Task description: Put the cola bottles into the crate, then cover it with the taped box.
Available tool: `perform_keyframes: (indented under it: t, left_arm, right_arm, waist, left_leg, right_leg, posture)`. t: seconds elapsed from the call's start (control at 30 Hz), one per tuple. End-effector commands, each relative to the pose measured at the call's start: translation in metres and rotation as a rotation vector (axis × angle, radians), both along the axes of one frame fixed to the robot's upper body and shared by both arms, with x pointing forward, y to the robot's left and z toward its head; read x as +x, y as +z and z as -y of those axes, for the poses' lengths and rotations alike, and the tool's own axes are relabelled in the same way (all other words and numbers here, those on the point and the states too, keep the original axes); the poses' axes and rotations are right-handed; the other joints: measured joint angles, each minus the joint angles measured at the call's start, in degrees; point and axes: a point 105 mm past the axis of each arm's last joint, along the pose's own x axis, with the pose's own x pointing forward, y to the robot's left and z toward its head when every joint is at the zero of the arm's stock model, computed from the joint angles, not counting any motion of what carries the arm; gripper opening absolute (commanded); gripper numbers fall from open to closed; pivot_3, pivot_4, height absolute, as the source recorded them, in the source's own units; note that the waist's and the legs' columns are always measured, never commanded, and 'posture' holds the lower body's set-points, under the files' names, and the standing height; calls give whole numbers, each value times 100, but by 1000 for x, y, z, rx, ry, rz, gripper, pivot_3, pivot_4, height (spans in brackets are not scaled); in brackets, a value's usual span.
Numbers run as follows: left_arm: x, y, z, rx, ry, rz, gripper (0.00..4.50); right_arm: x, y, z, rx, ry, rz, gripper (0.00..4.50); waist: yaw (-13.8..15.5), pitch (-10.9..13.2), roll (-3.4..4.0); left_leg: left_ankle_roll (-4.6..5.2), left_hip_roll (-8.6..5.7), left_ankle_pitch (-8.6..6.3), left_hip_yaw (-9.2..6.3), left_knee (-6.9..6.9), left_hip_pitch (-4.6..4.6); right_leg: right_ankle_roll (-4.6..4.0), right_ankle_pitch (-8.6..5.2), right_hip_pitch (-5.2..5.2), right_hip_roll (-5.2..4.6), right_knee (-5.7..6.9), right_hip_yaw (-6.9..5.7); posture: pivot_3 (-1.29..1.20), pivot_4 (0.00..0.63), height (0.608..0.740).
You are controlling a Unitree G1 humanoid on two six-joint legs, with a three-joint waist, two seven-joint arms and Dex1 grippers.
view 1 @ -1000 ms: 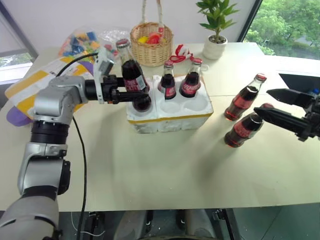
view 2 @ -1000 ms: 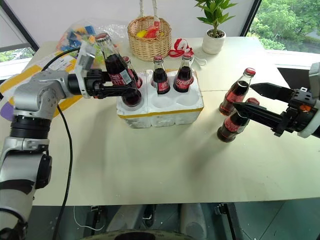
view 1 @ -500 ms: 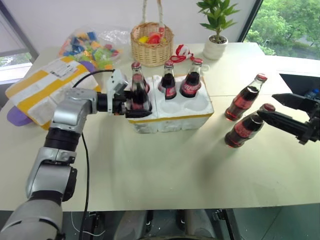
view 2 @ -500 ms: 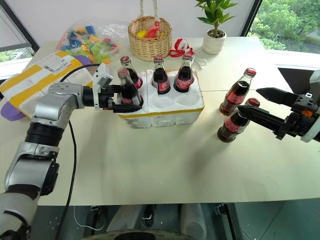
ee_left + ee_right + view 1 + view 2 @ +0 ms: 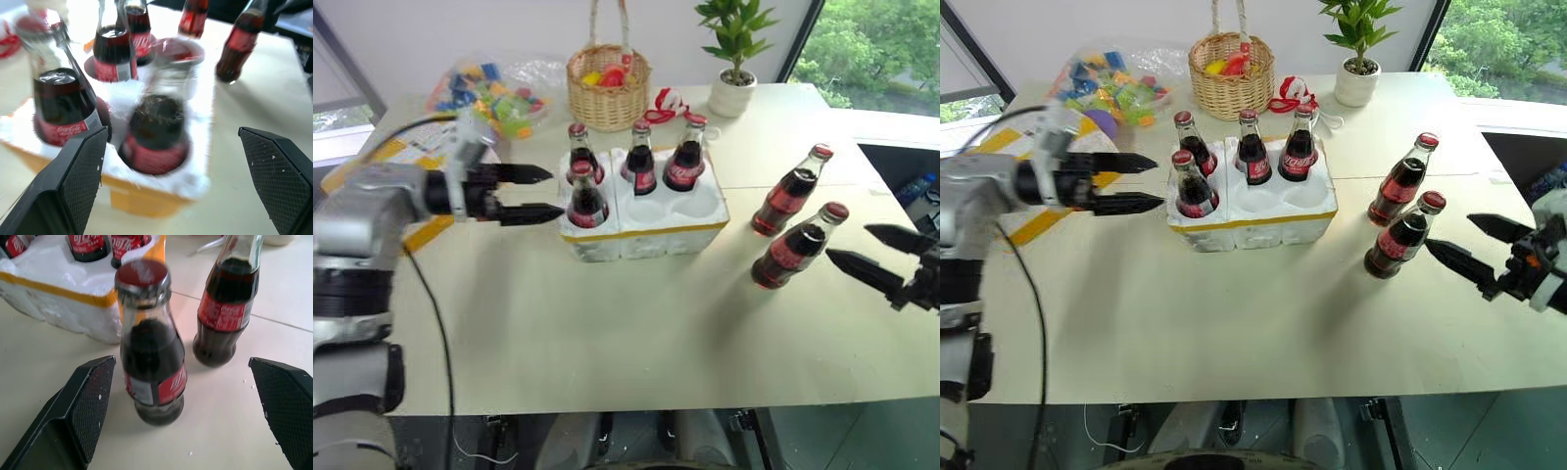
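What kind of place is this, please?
Probably an office or a lab room set up for testing: a plain pale table beside large windows with trees outside, a potted plant, and a wicker basket of toys.

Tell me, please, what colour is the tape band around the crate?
Yellow. The band runs around the white crate near its top edge, clearest in the right eye view.

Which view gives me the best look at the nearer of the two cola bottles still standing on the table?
The right wrist view: the nearer bottle stands large and unobstructed between the right claw's open fingers. Both eye views show it small, beside the second bottle. The left wrist view catches it only in the background.
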Motion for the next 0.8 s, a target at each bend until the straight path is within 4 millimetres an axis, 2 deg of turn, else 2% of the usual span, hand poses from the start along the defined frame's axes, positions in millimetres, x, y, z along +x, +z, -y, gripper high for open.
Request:
perform_keyframes:
  t: [0.03, 0.13, 0.2, 0.27, 0.43, 0.67, 0.8]
  left_arm:
    - [-22, 14, -5, -5, -16, 22, 4445]
    - [-41, 8, -5, 32, -48, -7, 4445]
    - [-63, -7, 4, 73, -116, -60, 4445]
    - [-75, -23, 13, 116, -153, -85, 4445]
    - [-79, -35, 26, 113, -168, -86, 4445]
    - [-76, -33, 40, 76, -181, -74, 4445]
    - [-75, -33, 43, 69, -187, -70, 4445]
  right_arm:
    - [-5, 4, -4, -21, -29, 63, 4500]
    - [-7, -7, -7, 15, -57, 49, 4500]
    - [-8, -16, -8, 51, -76, 35, 4500]
    - [-7, -21, -9, 78, -86, 32, 4500]
    - [3, -25, -15, 109, -90, 45, 4500]
    - [22, -40, -19, 156, -122, 49, 4500]
    - [31, -50, -15, 146, -146, 46, 4500]
  waist:
    - [9, 0, 0]
    - [-5, 0, -1]
    - [-11, -1, -1]
    - [-11, -1, 1]
    - [8, -1, 1]
    - [-2, -1, 1]
    - [-2, -1, 2]
  left_leg:
    - [0, -1, 0, -1, 1, 8]
    - [6, 2, -6, -1, -6, 55]
    - [7, 2, -8, -1, -9, 61]
    - [9, 5, -9, 0, -11, 62]
    - [6, 5, -7, 0, -11, 64]
    - [7, 6, -7, 0, -12, 66]
    - [7, 6, -7, 0, -12, 65]
  right_leg:
    - [0, 0, 12, 0, -4, 0]
    - [-1, -4, 58, -1, -14, 0]
    - [-17, -14, 64, -1, -18, 0]
    - [-18, -14, 66, -2, -24, 1]
    - [-22, -16, 71, -1, -28, 1]
    - [-21, -15, 72, 3, -36, 0]
    - [-20, -15, 72, 3, -36, 0]
  posture:
    - [0, 150, 732]
    - [0, 150, 732]
    - [0, 150, 732]
    - [0, 150, 732]
    - [0, 150, 732]
    - [0, 150, 732]
    - [0, 150, 732]
